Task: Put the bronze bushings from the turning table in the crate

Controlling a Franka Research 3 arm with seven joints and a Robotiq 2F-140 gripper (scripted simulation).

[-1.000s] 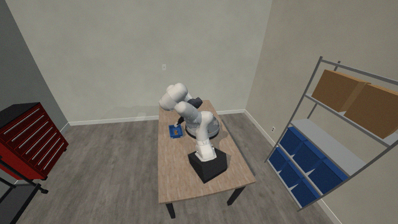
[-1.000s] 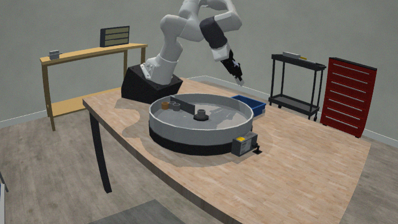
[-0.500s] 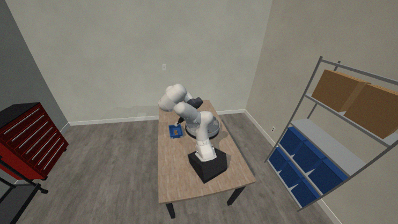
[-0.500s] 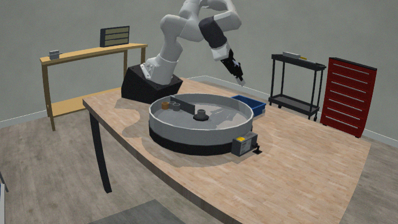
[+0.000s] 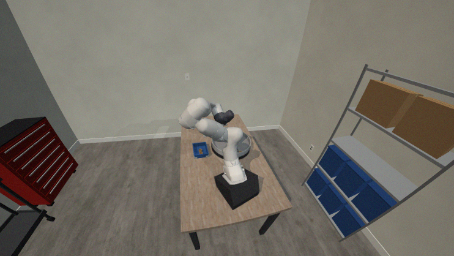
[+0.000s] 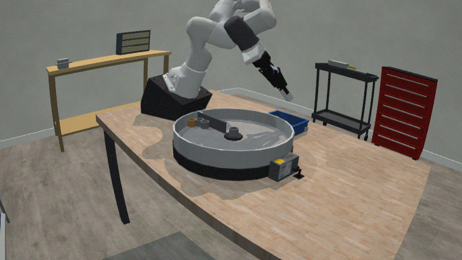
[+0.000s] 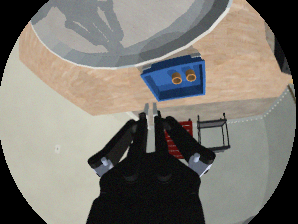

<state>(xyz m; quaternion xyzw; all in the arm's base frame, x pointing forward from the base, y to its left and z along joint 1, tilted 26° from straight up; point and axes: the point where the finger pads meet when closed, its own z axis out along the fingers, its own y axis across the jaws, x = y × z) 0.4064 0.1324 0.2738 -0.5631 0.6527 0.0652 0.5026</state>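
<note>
Counting crate (image 5: 196, 145) (image 6: 305, 122) (image 7: 159, 81): two bronze bushings (image 5: 200, 151) (image 7: 183, 77) inside.
Turning table (image 5: 217, 146) (image 6: 232, 158) (image 7: 95, 65): one bronze bushing (image 6: 191, 122) left, beside steel bushings (image 6: 202, 123).
Tool (image 6: 287, 93) (image 7: 151, 108): nearly clenched, nothing grasped.
Left: apparently one transfer.

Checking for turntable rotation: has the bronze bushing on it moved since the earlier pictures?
No; the bronze bushing sits at the same spot beside the divider.
</note>
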